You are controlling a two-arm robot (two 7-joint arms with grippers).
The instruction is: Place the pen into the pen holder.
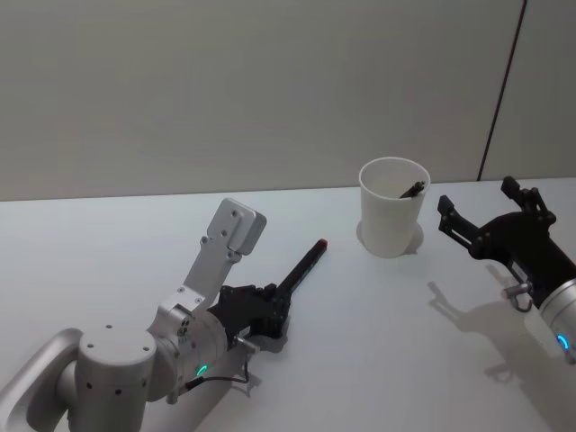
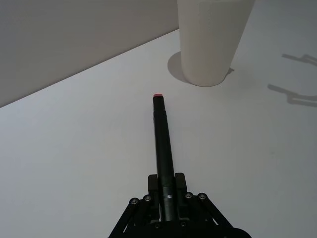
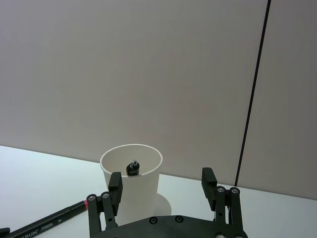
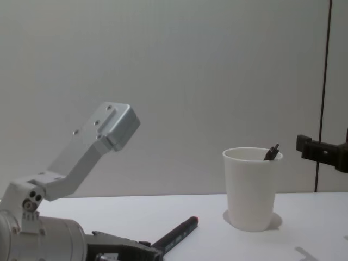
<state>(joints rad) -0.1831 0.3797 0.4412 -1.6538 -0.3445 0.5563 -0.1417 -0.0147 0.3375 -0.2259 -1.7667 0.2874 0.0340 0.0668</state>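
Note:
My left gripper [image 1: 273,310] is shut on the rear end of a black pen [image 1: 304,266] with a red tip. It holds the pen low over the white table, tip pointing toward the pen holder [image 1: 391,220]. That white paper cup stands upright at centre right, and the dark end of another pen [image 1: 413,189] sticks out over its rim. The left wrist view shows the held pen [image 2: 162,141] in the left gripper [image 2: 166,194], with the pen holder [image 2: 213,39] ahead. My right gripper [image 1: 477,198] is open, right of the cup, with nothing in it.
The white table [image 1: 378,360] meets a plain grey wall [image 1: 270,90] close behind the cup. A dark vertical seam [image 1: 502,90] runs down the wall at the right. My left arm's forearm link [image 4: 92,147] rises above the table at the left.

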